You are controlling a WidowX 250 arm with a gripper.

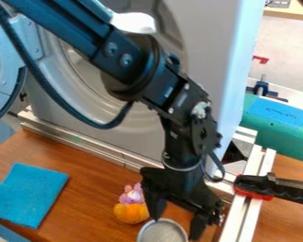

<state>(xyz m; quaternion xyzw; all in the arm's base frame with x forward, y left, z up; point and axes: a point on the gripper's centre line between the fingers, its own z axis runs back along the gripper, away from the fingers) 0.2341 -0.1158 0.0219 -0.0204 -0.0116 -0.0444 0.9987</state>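
Black and spread wide, the hand (175,228) hangs down low near the front of the desk (84,203). It has a gap between its two fingers, and the round silver bowl (162,232) sits at that gap. I cannot tell if the hand touches the bowl.

Far to the left is a round door (5,87), swung open. Below it, a flat blue cloth (29,194) lies on the desk. Next comes a big white washer (214,33), standing up behind the arm (78,23). A long metal bar (84,141) runs along its bottom. In front of that are a little pink and purple toy (133,194) and a fat orange toy (131,213), close together. The bowl is just to their right, nearer the front. Right of the hand are more metal bars (250,217), with a black and red clamp (274,186) across them. Behind the clamp is a green box (287,134) with blue tape (277,111) on top.
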